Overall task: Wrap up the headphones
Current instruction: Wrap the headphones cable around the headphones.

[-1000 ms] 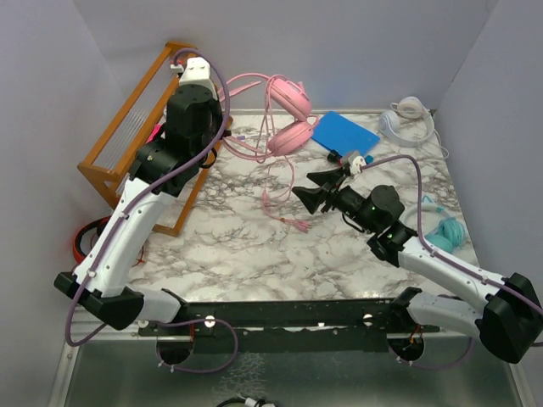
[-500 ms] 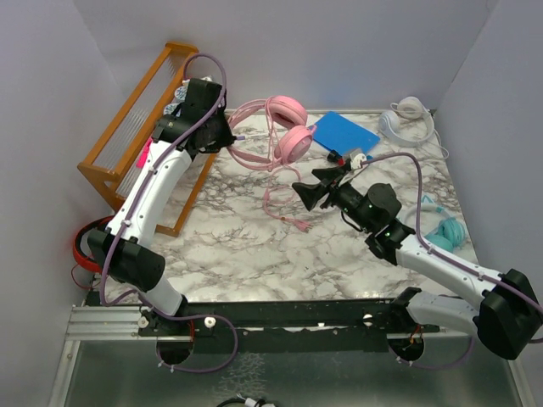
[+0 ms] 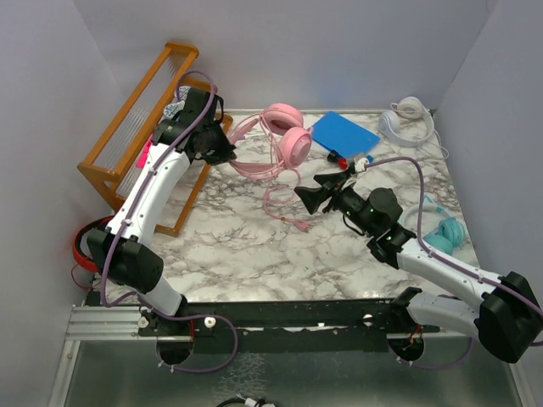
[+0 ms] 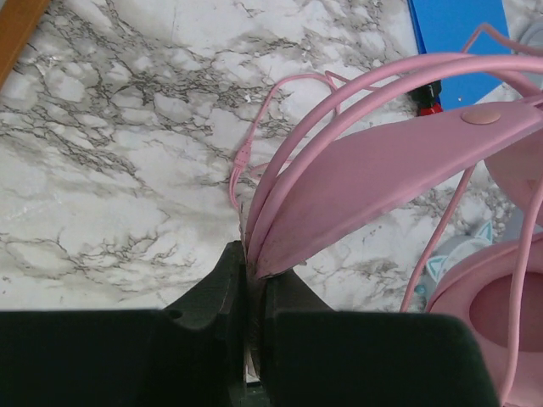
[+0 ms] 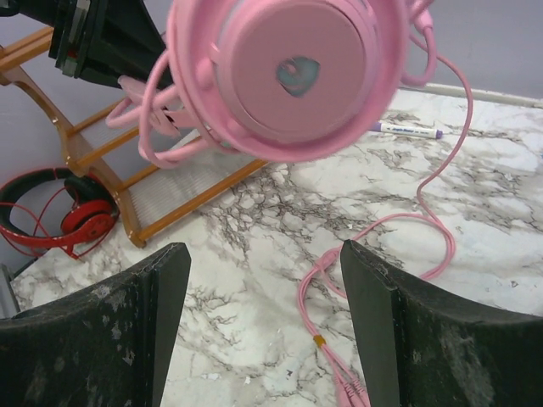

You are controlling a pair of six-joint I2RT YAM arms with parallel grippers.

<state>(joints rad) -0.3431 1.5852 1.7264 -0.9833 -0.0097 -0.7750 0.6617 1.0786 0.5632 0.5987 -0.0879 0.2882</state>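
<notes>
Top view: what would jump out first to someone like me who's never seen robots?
The pink headphones hang above the back of the marble table, their headband pinched in the left gripper and their cable trailing forward. The right gripper hangs open just in front of them. An orange wooden rack stands at far left.

counter [image 3: 246, 254], contents by clock position from centre:
- rack [image 3: 127, 136]: 10 o'clock, at the left edge.
- headphones with long cable [image 3: 288, 140]: 12 o'clock, just right of the rack; cable [image 3: 273, 206] trails toward centre.
- flat pad [image 3: 344, 133]: 1 o'clock, just right of them.
- second headphones [image 3: 405, 114]: 2 o'clock, back corner.
- third headphones [image 3: 445, 233]: 3 o'clock, right edge.
- fourth headphones [image 3: 85, 246]: 9 o'clock, on the rack's near side.
</notes>
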